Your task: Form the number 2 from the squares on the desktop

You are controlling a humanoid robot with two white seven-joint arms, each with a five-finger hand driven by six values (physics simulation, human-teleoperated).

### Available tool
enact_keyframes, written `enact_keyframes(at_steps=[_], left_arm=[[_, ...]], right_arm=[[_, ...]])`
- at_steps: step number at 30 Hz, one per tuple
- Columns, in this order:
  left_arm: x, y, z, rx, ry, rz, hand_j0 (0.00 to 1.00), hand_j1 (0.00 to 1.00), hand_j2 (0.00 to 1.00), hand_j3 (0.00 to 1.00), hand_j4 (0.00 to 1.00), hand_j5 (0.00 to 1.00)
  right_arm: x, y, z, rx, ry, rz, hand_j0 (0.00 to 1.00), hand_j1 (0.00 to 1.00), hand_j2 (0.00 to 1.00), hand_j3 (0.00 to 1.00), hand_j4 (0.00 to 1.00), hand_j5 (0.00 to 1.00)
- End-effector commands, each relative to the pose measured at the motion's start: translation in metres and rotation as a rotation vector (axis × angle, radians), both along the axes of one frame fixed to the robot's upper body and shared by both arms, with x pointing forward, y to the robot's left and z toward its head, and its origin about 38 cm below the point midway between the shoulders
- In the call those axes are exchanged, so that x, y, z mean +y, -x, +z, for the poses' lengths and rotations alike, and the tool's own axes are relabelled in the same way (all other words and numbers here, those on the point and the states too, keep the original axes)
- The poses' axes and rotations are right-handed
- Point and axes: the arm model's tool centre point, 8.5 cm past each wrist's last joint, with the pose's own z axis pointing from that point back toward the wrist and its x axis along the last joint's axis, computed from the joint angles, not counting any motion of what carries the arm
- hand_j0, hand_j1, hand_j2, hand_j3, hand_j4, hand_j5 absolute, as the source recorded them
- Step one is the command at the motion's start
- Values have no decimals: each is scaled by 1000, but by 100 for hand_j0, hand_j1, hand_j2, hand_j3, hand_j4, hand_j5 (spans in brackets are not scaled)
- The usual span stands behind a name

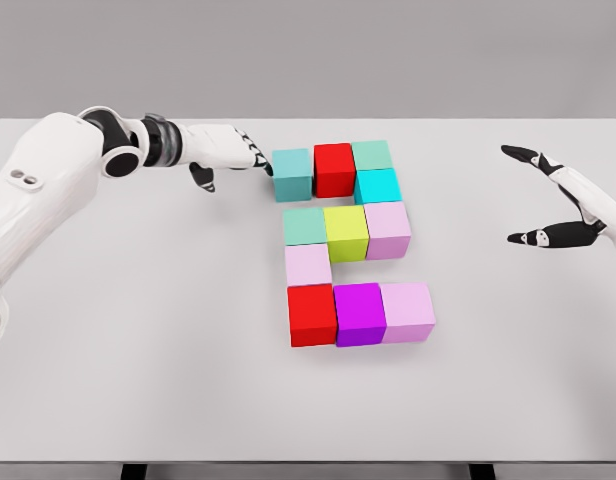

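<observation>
Coloured cubes lie on the white table [138, 350] in the form of a 2. The top row is a teal cube [292, 173], a red cube [334, 168] and a sea-green cube [372, 154]. A cyan cube [377, 186] sits below that. The middle row holds a green cube [305, 226], a yellow-green cube [347, 232] and a pink cube [388, 228]. A pale pink cube [308, 265] leads down to a red cube [312, 314], a magenta cube [360, 313] and a pink cube [408, 311]. My left hand [250, 158] touches the teal cube's left side, holding nothing. My right hand [538, 195] hovers open at the right.
Bare table surface lies to the left, right and front of the cubes. The table's front edge [308, 462] runs along the bottom of the view.
</observation>
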Motion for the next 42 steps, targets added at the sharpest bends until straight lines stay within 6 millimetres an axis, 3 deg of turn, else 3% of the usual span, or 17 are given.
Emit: enact_keyframes(at_steps=[1, 26, 31, 32, 33, 35, 37, 38, 40, 41, 42], left_arm=[[0, 0, 1, -1, 6, 2, 90, 90, 90, 90, 90, 90], [-9, 0, 1, -1, 12, -11, 90, 90, 90, 90, 90, 90], [1, -2, 2, -2, 12, 12, 90, 90, 90, 90, 90, 90], [21, -4, 6, -7, 7, 46, 96, 96, 96, 96, 96, 96], [21, -4, 6, -7, 7, 46, 96, 96, 96, 96, 96, 96], [92, -2, 22, -24, 8, 153, 100, 100, 100, 100, 100, 100], [92, -2, 22, -24, 8, 153, 100, 100, 100, 100, 100, 100], [174, 13, 34, -24, 19, 287, 100, 100, 100, 100, 100, 100], [174, 13, 34, -24, 19, 287, 100, 100, 100, 100, 100, 100], [220, 31, 39, -30, -15, 344, 100, 100, 100, 100, 100, 100], [240, 37, 43, -32, -21, 381, 100, 100, 100, 100, 100, 100]], right_arm=[[0, 0, 1, -1, -7, -1, 100, 100, 100, 100, 100, 100], [-1, 0, 0, 3, -7, -3, 100, 100, 100, 100, 100, 100], [-1, 0, 0, 2, -7, -2, 100, 100, 100, 100, 100, 100], [1, 0, 0, 2, -8, 1, 100, 100, 100, 100, 100, 100], [1, 0, 0, 2, -8, 1, 100, 100, 100, 100, 100, 100], [1, 0, 1, -3, -9, 2, 100, 100, 100, 100, 100, 100], [1, 0, 1, -3, -9, 2, 100, 100, 100, 100, 100, 100], [0, 0, 1, -2, -9, -1, 100, 100, 100, 100, 100, 100], [0, 0, 1, -2, -9, -1, 100, 100, 100, 100, 100, 100], [0, 0, 1, -2, -9, -1, 100, 100, 100, 100, 100, 100], [0, 0, 1, -1, -9, -2, 100, 100, 100, 100, 100, 100]])
